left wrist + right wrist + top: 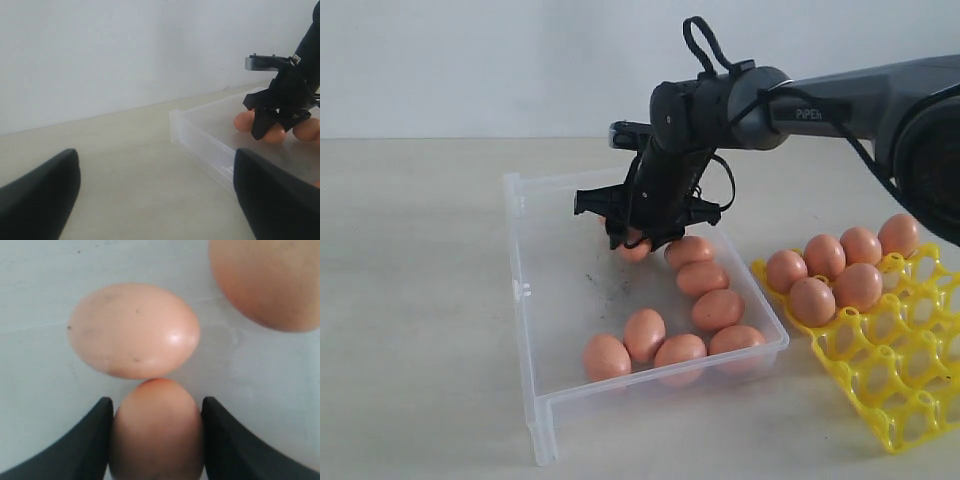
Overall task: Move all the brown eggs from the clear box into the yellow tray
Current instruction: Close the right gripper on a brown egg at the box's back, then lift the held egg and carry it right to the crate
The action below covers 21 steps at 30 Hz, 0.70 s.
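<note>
Item one, your right gripper [642, 240]: black, two-fingered, carried on a dark grey arm [840, 100] that reaches in from the right, and lowered into the far end of the large, shallow, clear plastic box [525, 330]. Its fingers [87, 440] are clamped against both sides of one smooth, orange-brown oval egg [156, 430], with no gap showing on either side. You cannot tell whether that egg has left the box floor. Item two, a second egg [132, 330] of the same kind: it lies crosswise, touching the tip of the grasped one. Item three, the other brown eggs [702, 277] in the box: seven lie clear of the gripper, four in a line down the right-hand wall and three along the near wall. Item four, the bright yellow openwork plastic egg tray [865, 350]: it sits on the pale beige tabletop [420, 350] just to the right of the box. Six brown eggs are seated at its far end, four in the back row and two in front of them. Item five, your left gripper [155, 165]: its black fingers [40, 195] are spread wide with nothing between them. It is held well above the tabletop, off to the left of the box.
</note>
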Each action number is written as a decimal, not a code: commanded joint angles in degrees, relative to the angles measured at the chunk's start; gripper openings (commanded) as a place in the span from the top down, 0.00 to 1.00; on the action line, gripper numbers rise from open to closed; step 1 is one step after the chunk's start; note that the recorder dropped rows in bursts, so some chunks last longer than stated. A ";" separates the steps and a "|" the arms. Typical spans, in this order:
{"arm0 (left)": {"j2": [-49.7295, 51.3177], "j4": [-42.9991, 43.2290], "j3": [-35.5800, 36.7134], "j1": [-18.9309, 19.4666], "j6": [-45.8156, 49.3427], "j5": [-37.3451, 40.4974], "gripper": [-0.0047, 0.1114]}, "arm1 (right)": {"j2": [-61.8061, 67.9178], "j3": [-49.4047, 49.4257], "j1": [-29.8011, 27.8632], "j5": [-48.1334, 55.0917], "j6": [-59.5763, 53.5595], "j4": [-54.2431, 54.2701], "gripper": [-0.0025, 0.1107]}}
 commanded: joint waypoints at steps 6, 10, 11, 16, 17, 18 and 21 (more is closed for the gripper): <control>-0.22 -0.38 0.23 -0.37 -0.45 -0.43 0.29 | -2.43 8.47 2.36 -24.47 -11.19 -7.44 0.98; -0.22 -0.38 0.23 -0.37 -0.45 -0.43 0.29 | -5.84 21.72 4.74 -59.03 -12.23 -8.19 0.98; -0.22 -0.38 0.23 -0.37 -0.45 -0.43 0.29 | -6.38 24.75 5.02 -66.53 -12.49 -8.19 0.98; -0.22 -0.38 0.23 -0.37 -0.45 -0.43 0.29 | -9.06 40.74 5.37 -104.18 -11.34 -8.34 0.98; -0.22 -0.38 0.23 -0.37 -0.45 -0.43 0.29 | -9.23 43.54 5.37 -110.33 -10.92 -8.34 0.98; -0.22 -0.38 0.23 -0.37 -0.45 -0.43 0.29 | -9.33 46.14 5.37 -111.57 -10.59 -8.34 0.98; -0.22 -0.38 0.23 -0.37 -0.45 -0.43 0.29 | -11.00 50.77 5.37 -111.57 -12.28 -6.58 0.98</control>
